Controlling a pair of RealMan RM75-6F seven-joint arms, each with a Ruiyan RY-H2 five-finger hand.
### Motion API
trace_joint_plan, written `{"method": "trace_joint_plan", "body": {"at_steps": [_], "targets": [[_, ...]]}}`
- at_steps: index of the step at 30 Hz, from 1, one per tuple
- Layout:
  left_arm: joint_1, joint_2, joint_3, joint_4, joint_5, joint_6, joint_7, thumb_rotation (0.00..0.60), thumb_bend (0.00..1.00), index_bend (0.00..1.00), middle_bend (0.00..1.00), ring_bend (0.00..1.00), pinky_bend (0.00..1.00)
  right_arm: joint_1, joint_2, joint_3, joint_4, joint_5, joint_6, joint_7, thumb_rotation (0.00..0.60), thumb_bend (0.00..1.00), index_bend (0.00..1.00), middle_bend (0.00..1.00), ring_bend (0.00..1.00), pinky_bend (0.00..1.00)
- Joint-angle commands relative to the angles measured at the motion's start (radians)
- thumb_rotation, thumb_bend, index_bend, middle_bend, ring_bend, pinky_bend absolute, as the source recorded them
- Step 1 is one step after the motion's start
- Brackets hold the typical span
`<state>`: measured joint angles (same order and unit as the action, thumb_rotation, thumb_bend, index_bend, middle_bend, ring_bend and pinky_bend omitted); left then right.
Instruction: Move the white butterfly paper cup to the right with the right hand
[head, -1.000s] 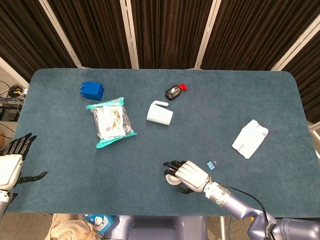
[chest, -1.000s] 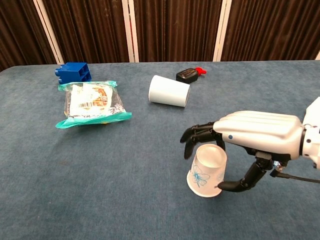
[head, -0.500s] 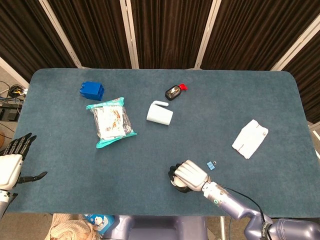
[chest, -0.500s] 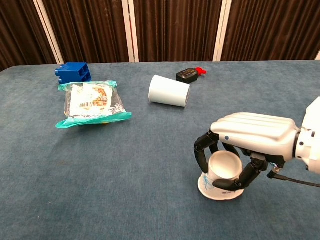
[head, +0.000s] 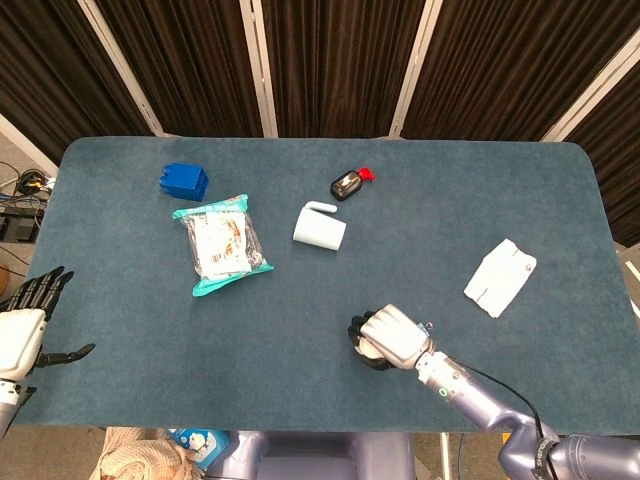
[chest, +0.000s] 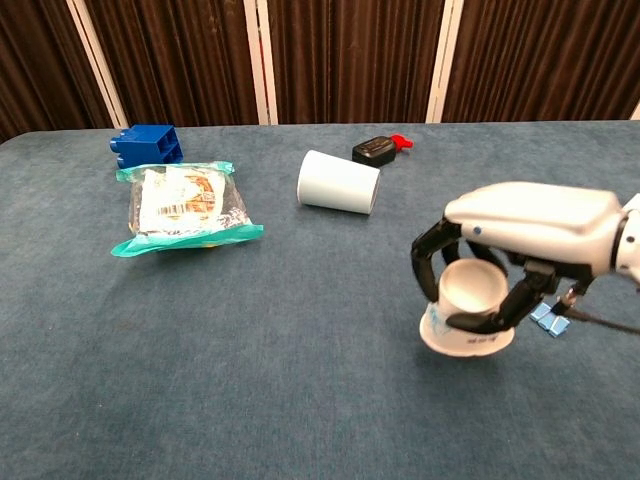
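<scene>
A: Right hand — fingers wrapped round white butterfly paper cup, upturned beneath its palm; both shifted rightward since a second ago.

B: Noted — blue clip just beside; transfer seemingly underway.

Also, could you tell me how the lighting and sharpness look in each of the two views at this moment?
Head view: even, soft light, no glare on the table, everything sharp; the right hand hides most of the cup. Chest view: the white butterfly paper cup and the right hand look slightly motion-blurred, with only a faint shadow beneath.
</scene>
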<state>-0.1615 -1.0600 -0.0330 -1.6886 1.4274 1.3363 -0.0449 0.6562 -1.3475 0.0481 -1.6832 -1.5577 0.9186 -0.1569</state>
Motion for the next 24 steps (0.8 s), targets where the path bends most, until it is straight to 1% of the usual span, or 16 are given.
{"method": "trace_joint_plan", "body": {"at_steps": [1,5,13,24], "targets": [[0.000,0.000,0.000,-0.001,-0.001,-0.001,0.000,0.600,0.00,0.00,0.00,0.00,0.00,0.001,0.034,0.007,0.006,0.026,-0.005,-0.010,0.600,0.39,0.60,0.46,0.52,0.64],[-0.001,0.000,0.002,-0.001,-0.001,-0.003,0.004,0.600,0.00,0.00,0.00,0.00,0.00,-0.008,0.057,0.003,0.023,0.052,-0.006,-0.013,0.600,0.39,0.60,0.46,0.52,0.64],[-0.001,-0.003,0.004,-0.004,-0.003,-0.006,0.015,0.600,0.00,0.00,0.00,0.00,0.00,-0.019,0.076,-0.019,0.056,0.059,-0.007,-0.015,0.600,0.39,0.60,0.46,0.52,0.64],[0.000,-0.004,0.004,-0.006,-0.006,-0.004,0.020,0.600,0.00,0.00,0.00,0.00,0.00,-0.027,0.107,-0.019,0.046,0.075,0.005,-0.020,0.600,0.39,0.60,0.46,0.52,0.64]]}}
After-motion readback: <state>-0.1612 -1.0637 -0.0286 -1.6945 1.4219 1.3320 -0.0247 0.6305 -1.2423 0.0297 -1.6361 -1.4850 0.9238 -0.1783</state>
